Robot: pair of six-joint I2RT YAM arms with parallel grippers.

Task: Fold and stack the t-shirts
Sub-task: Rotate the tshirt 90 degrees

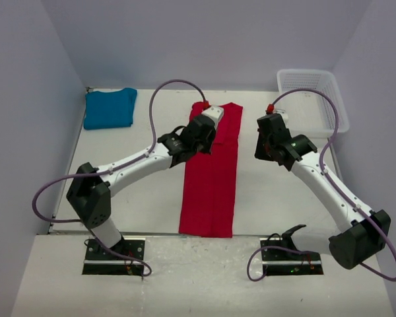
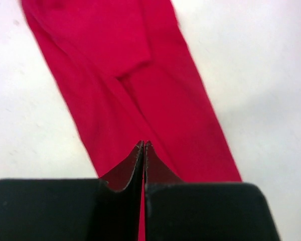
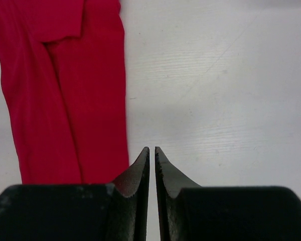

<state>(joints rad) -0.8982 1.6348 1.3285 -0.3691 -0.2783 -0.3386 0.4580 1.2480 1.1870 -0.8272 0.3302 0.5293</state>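
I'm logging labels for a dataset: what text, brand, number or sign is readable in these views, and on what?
None: no readable text shows on the red t-shirt, the teal-blue t-shirt, the white basket, the table, the left arm or the right arm.

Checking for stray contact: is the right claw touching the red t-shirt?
Apart. The right wrist view shows bare white table between the tips of the right claw and the edge of the red t-shirt; the top external view shows the same gap.
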